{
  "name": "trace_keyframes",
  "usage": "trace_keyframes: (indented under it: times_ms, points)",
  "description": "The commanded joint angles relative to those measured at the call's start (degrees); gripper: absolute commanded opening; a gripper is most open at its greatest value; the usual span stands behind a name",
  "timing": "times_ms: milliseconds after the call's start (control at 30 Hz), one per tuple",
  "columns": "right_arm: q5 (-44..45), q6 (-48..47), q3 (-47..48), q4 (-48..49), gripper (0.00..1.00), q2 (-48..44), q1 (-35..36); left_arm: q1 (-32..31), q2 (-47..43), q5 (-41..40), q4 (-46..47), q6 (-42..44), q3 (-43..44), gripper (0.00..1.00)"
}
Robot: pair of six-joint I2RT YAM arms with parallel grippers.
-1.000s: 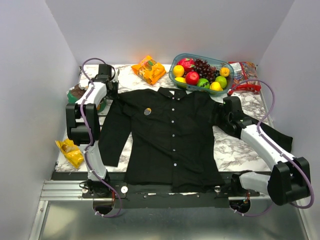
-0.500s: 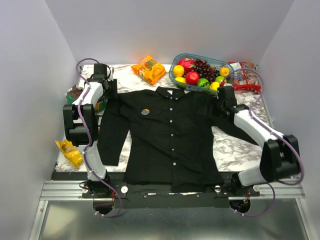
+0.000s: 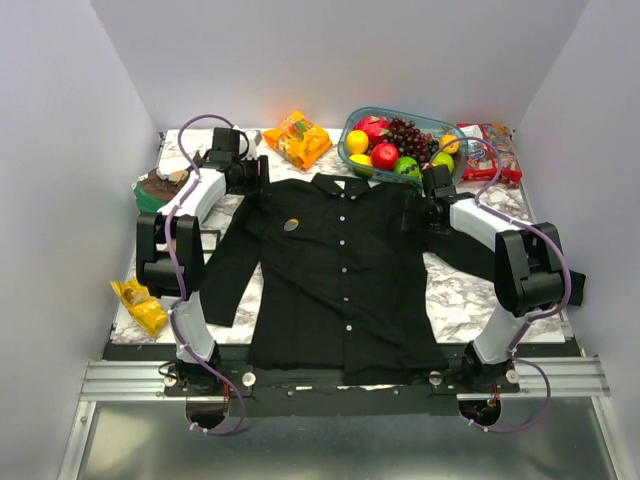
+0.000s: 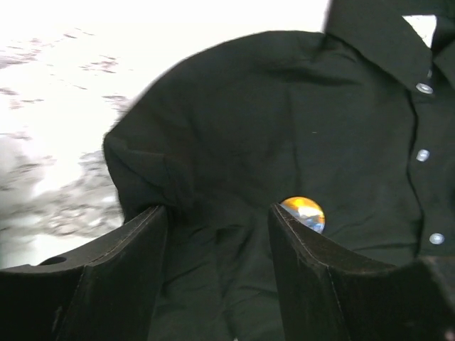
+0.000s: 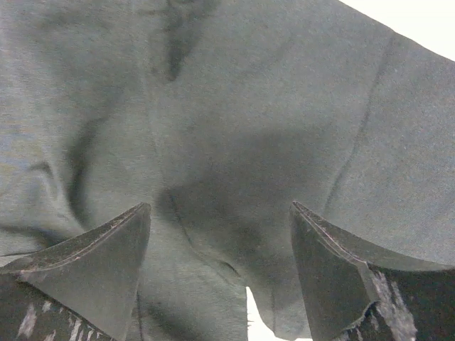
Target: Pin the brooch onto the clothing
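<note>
The clothing, a black button-up shirt with white buttons, lies spread flat on the marble table. The brooch, a small round pale disc, sits on the shirt's chest left of the button row. In the left wrist view the brooch shows just past the right finger. My left gripper stands open over the shirt's left shoulder, with only fabric beneath it. Over the shirt's right shoulder my right gripper also stands open, close above the dark cloth.
A clear tub of fruit stands at the back, behind the collar. An orange snack bag lies to its left and a red packet at the back right. A green bowl and a yellow packet sit on the left.
My left gripper has opened and moved right onto the shirt's left shoulder. The right arm has come down over the right shoulder. The brooch stays on the chest.
</note>
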Motion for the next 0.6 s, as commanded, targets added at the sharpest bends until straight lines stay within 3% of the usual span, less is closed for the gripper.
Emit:
trace_keyframes:
  times_ms: [0,133,267,567]
  points:
    - [-1.12,-0.3,0.7,-1.96,0.84,-0.13,-0.43,-1.97,3.51,3.38,-0.81,-1.46,1.4,0.64]
    - [-2.52,0.14,-0.96,-2.23,0.83,-1.19,-0.51,-2.86,1.84,-10.22,-3.19,2.23,1.67,0.64]
    - [-2.78,0.41,-1.93,-2.05,0.83,-1.54,-0.51,-1.45,0.61,-18.05,-3.9,4.34,1.06,0.61]
    - [-1.82,0.49,-3.52,-2.14,0.78,-2.59,-0.51,-1.88,-6.14,-22.03,-3.64,4.61,-0.61,0.7]
